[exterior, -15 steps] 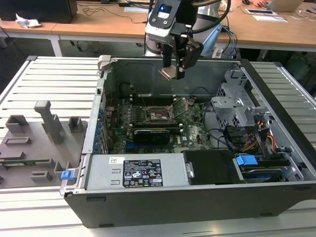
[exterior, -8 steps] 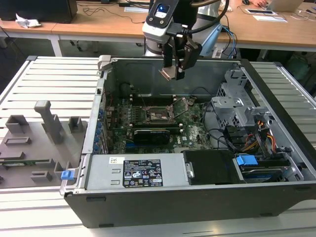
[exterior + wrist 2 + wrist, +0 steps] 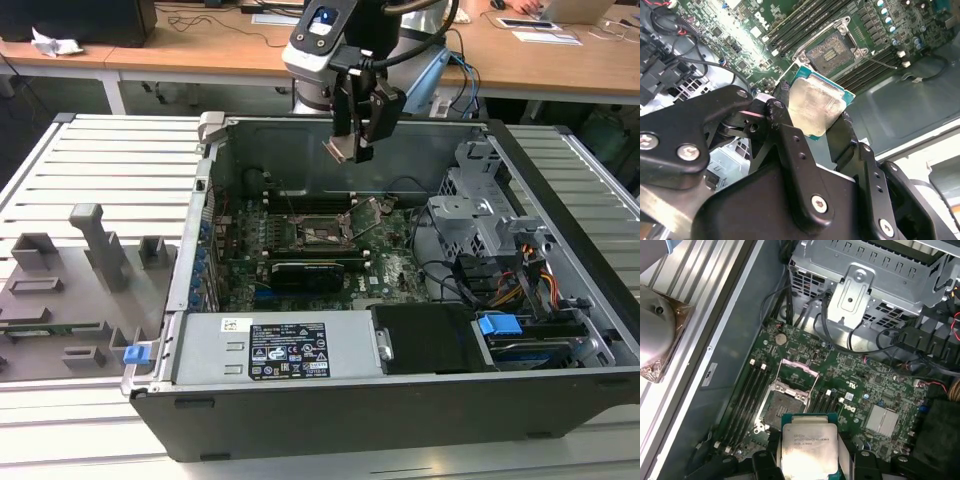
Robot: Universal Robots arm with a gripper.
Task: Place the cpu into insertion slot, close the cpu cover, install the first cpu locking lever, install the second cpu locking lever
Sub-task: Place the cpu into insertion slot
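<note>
Exterior view: my gripper [image 3: 352,150] hangs over the open computer case [image 3: 400,415], clenched on the cpu [image 3: 338,150] by two opposite edges (silver top plain in both wrist views). The cpu sits above the bare insertion slot [image 3: 782,407], apart from it.

In the exterior view the picture's edge is cutting off the arm [image 3: 320,55] at twelve o'clock, and we are finding the insertion slot [image 3: 322,232] too small to tell its parts apart. In both wrist views the fingers [image 3: 790,145] [image 3: 765,462] of the gripper [image 3: 815,107] are covering the cpu [image 3: 816,100] [image 3: 808,447] at two opposite edges.
</note>
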